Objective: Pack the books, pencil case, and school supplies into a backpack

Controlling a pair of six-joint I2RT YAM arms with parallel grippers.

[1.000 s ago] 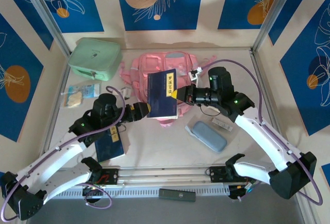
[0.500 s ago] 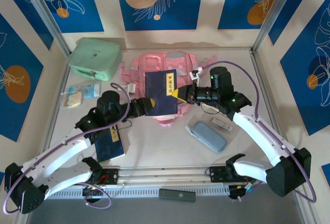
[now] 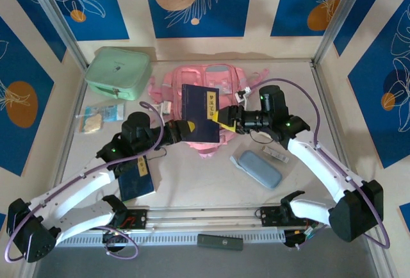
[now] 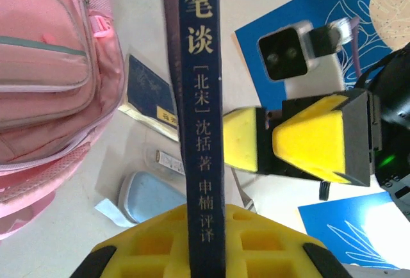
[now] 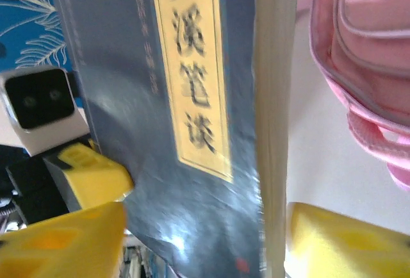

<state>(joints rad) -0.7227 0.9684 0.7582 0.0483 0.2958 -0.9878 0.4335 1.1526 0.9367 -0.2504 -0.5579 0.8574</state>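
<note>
Top external view: a navy book with a yellow label strip hangs in the air over the pink backpack, held by the left gripper alone. The left gripper is closed on its lower left edge and the right gripper is open around its right edge. The right wrist view has the pages between the yellow fingers. A second book lies flat on the table at the near left. The grey-blue pencil case and a small whitish bar lie just beside each other, right of the backpack.
</note>
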